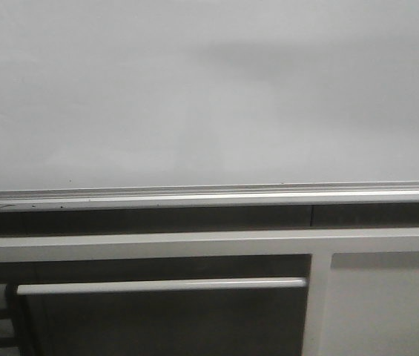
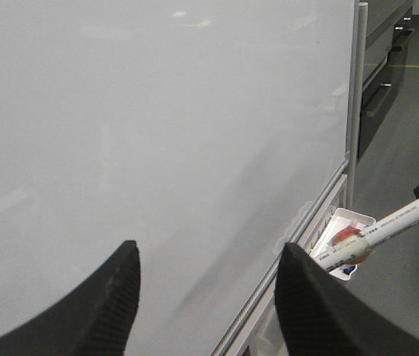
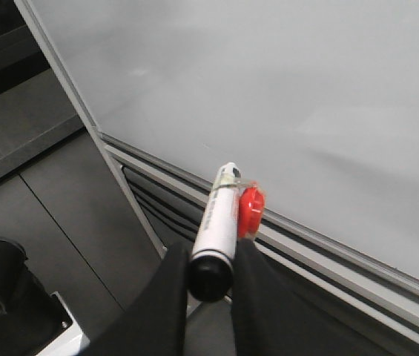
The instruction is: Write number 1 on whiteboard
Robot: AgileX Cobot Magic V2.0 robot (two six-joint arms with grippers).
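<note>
We see the right claw (image 3: pixel 209 278) clenched on a white marker (image 3: pixel 219 222) with a red piece near its tip, held just off the whiteboard (image 1: pixel 209 89). The left claw (image 2: pixel 205 297) gapes wide, empty, near the board. No stroke shows.

I see the whiteboard (image 1: pixel 209 89) blank, with its silver tray rail (image 1: pixel 209 194) along the lower edge, nothing resting on it.
</note>
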